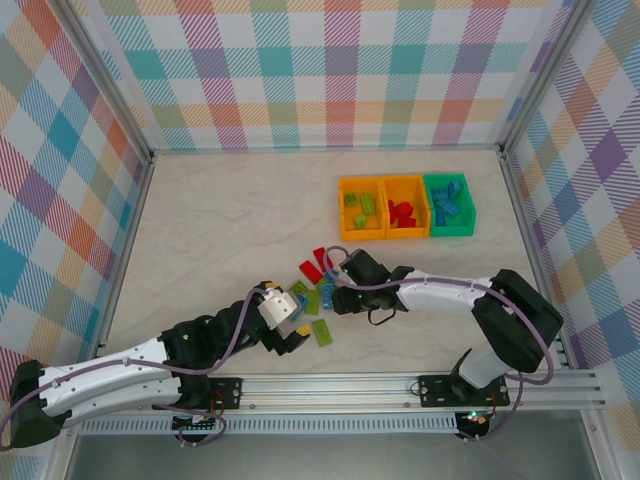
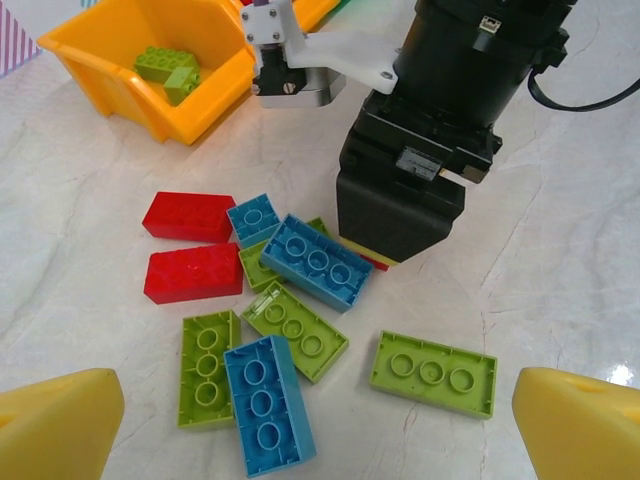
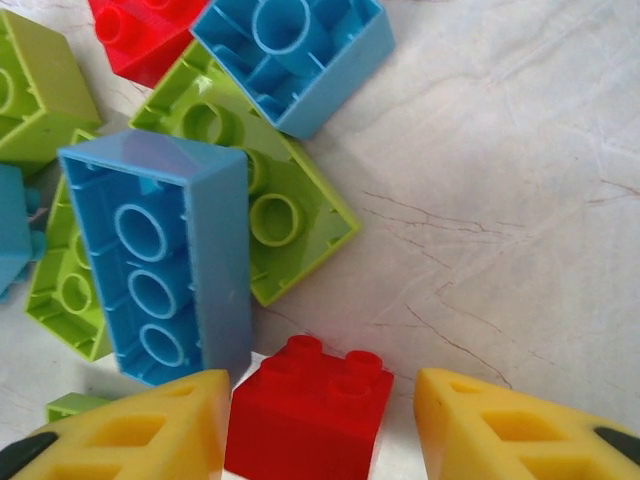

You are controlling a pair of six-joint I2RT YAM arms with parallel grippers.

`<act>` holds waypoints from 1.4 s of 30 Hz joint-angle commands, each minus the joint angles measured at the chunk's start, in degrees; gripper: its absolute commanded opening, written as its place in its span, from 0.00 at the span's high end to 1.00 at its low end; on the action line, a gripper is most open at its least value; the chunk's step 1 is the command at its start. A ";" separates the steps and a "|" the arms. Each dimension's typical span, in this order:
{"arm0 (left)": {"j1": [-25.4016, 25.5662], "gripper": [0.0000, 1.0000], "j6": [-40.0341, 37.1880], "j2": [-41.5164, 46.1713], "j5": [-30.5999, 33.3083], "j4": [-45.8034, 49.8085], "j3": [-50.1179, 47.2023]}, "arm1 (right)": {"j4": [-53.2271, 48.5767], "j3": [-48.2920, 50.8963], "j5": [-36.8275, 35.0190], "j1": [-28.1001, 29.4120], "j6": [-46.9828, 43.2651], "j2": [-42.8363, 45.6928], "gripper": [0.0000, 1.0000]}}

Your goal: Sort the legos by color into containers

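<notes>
Red two-by-two brick (image 3: 305, 415): lies on its side at the pile's edge, studs toward the top of the right wrist view; square, so no long axis
Right gripper (image 3: 320, 400): jaws part open, astride the red two-by-two brick; one yellow finger (image 3: 140, 430) looks to touch it, a thin gap shows at the other, so it is not clamped
Long blue brick (image 3: 165, 255): hollow underside up, tilted on a lime plate (image 3: 285, 215), long axis up and down that view
Left gripper (image 2: 318, 430): jaws spread wide, holding nothing, hovering over the pile's near side
Lone lime brick (image 2: 433, 372): flat, hollow underside up, long axis across the left wrist view
Loose legos (image 1: 315, 285): clustered on the table (image 1: 220, 220) between both grippers, well apart from the bins
Containers: side by side, far right; left orange bin (image 1: 362, 236) holds lime bricks, middle orange bin (image 1: 405, 236) red, green bin (image 1: 448, 232) blue
</notes>
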State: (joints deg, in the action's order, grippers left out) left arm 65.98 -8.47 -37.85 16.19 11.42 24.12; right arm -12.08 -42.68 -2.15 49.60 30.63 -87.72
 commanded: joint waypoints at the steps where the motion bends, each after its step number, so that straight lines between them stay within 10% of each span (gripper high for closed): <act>1: 0.91 0.00 -0.67 -0.38 1.01 -1.77 0.40 | 0.48 1.19 -1.69 0.41 -0.16 -1.04 0.50; 15: 0.91 0.00 -1.81 2.20 -5.43 -3.51 -0.88 | -3.90 3.00 -9.48 -0.92 -0.53 14.49 0.73; 21: 0.91 0.00 -0.49 5.52 -4.09 -5.06 -2.49 | -5.46 -2.50 -8.39 -16.46 -8.69 20.79 0.77; 29: 0.91 0.00 0.87 7.83 3.36 -3.12 -2.68 | 0.79 -16.98 -2.51 -35.07 -14.53 2.12 0.78; 36: 0.90 0.00 0.65 6.81 4.39 -3.47 -2.72 | -0.71 -33.34 -0.19 -37.32 -15.37 -15.51 0.72; 42: 0.91 0.00 1.35 2.83 8.62 -3.95 -2.19 | -4.18 -38.73 -0.40 -37.30 -14.91 -17.36 0.45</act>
State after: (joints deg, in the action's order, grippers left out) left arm 65.98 -8.23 -33.71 21.47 8.75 21.87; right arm -14.44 -79.11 -3.68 12.19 16.10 -107.13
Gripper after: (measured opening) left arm 0.997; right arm 0.530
